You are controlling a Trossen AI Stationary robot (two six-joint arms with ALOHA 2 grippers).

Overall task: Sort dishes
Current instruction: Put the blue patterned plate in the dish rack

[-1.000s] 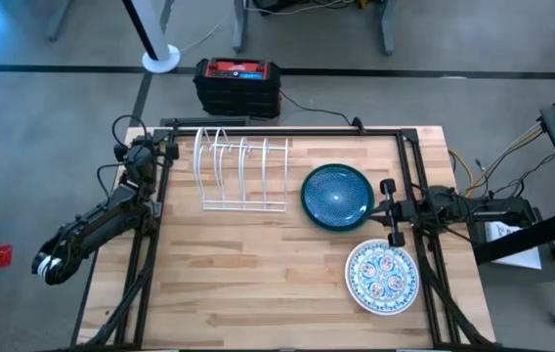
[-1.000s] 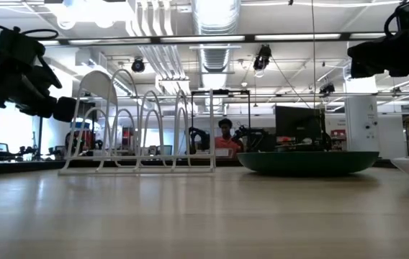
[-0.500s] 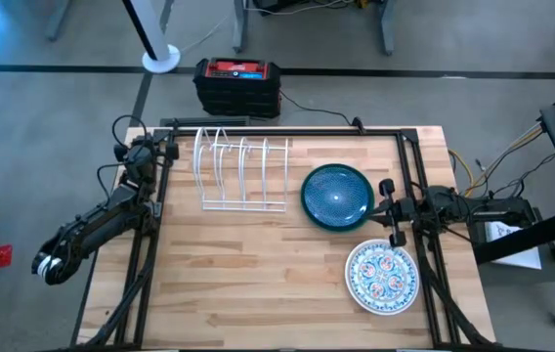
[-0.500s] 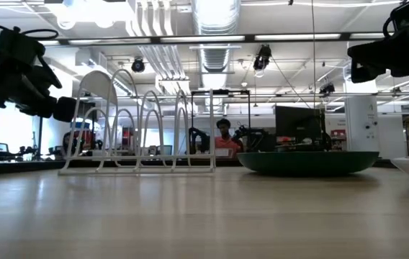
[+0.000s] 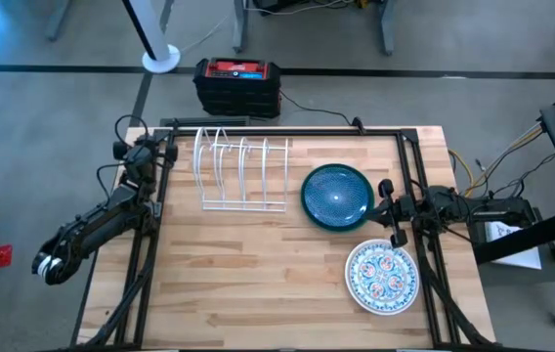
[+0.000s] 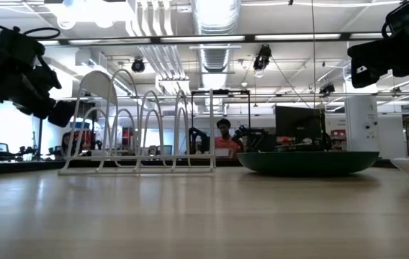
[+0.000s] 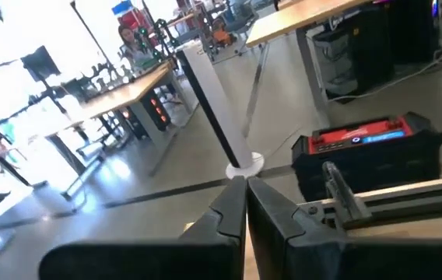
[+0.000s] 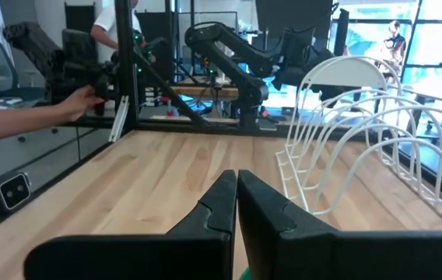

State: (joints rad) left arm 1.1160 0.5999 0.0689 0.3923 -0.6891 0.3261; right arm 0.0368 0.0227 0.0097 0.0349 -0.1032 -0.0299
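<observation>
Closest on the light wooden slatted table [image 5: 258, 264] lies the round white plate with the colourful floral pattern [image 5: 382, 278], flat near the table's front right corner. Just behind it, and a little toward the middle, sits the round dark teal-blue glazed plate [image 5: 337, 196], also flat; in the low view it shows as a dark shallow rim [image 6: 307, 162] resting on the wood. The two plates lie near each other without touching.

The right gripper [image 5: 387, 211] hangs above the table's right edge, between the two plates and just beside the teal one's rim. Its arm reaches in level from the right side, wrist pointing across the table toward the rack. Its two dark fingers [image 8: 222, 204] are pressed together with nothing between them.

Farther back, left of the teal plate, the white wire dish rack [image 5: 241, 174] stands upright with its looped dividers bare.

The left gripper [image 5: 145, 154] is held up over the table's far left corner, beside the rack. Its arm bends back from a base low on the left, with the wrist aimed away over the floor. Its fingers [image 7: 233, 211] are closed tight on nothing.

Beyond the table's far edge, a black case with a red top [image 5: 237, 84] sits on the grey floor. A person's hand [image 8: 81, 101] shows by the table frame in the right wrist view.
</observation>
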